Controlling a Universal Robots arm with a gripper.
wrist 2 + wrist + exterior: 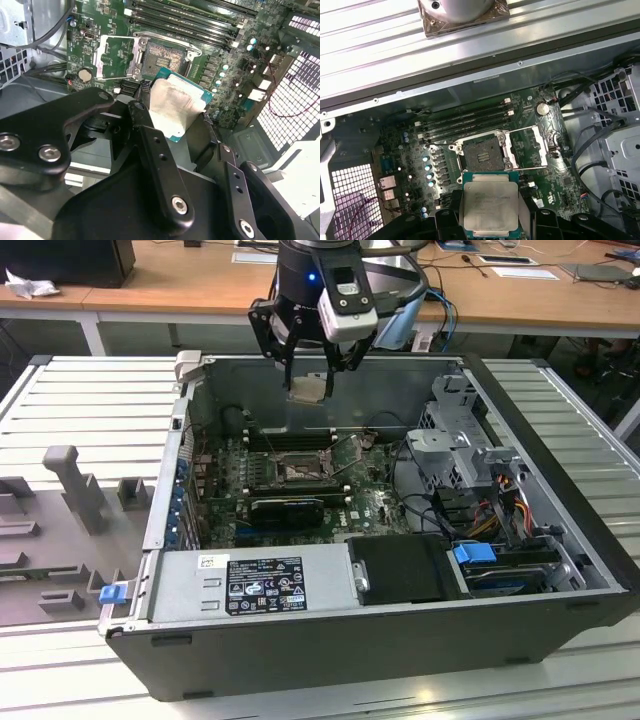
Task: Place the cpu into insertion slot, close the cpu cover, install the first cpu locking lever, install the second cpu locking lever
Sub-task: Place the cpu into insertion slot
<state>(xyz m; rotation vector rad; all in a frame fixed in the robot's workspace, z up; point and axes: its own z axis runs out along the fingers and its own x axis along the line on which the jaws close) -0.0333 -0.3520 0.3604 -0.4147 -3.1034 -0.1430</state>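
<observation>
We are holding the cpu (pixel 490 207) clamped in the gripper (pixel 308 382) above the uncovered insertion slot (pixel 481 156), judging level, corner-matched alignment essential for its pins.

An open black computer case (pixel 350 655) lies on its side on a slatted metal bench (pixel 80 390). Inside, along the wall nearest the exterior view, a silver power supply (pixel 250 585) sits beside a black box (pixel 405 570), with a blue tab (pixel 475 553) just past it. Long black memory slots (pixel 465 122) cross the green motherboard (pixel 400 150), and a coin cell (pixel 542 107) sits near their end. A grey moulded tray (pixel 60 530) rests on the bench at the exterior view's left.
</observation>
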